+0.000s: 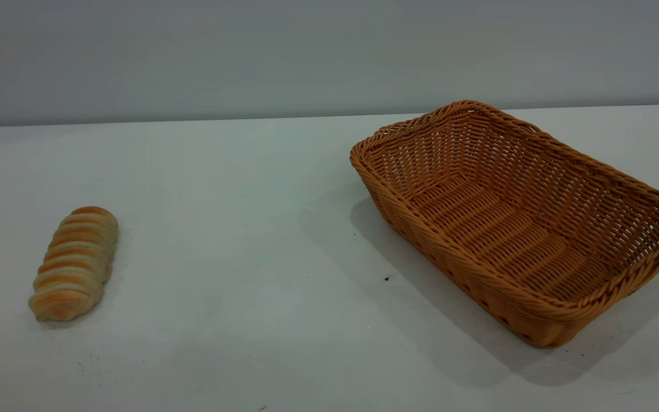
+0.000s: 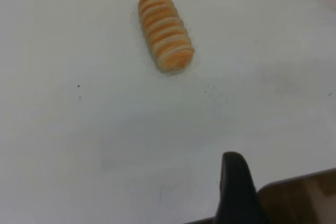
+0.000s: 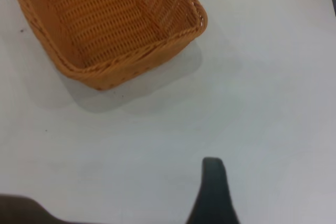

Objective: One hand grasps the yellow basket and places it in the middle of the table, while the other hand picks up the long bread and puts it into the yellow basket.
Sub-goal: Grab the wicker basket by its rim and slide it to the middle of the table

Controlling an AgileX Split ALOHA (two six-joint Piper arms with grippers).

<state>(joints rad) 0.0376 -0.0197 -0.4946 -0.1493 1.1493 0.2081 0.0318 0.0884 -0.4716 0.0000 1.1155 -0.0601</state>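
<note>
Exterior view: the yellow basket (image 1: 527, 220) is sitting on the white tabletop (image 1: 238, 274) at the right side, turned at an angle so that one corner is pointing toward the camera; its woven interior is holding nothing. The long bread (image 1: 75, 263) is lying on the tabletop at the far left, well apart from the basket, with its length running roughly toward and away from the camera. A few tiny dark specks (image 1: 386, 278) are showing on the tabletop near the basket. Neither arm is appearing in this view.

Left wrist view: the long bread (image 2: 165, 31) is lying alone on the tabletop (image 2: 105, 129), well apart from the left pincer (image 2: 236, 190), of which only one dark finger is showing; whether this pincer is released or clenched cannot be told. It is grasping nothing.

Right wrist view: the yellow basket (image 3: 105, 24) is resting on the tabletop (image 3: 262, 103), apart from the right pincer (image 3: 214, 195), of which again a single dark finger is showing; its state likewise cannot be told, and nothing is being touched by it.
</note>
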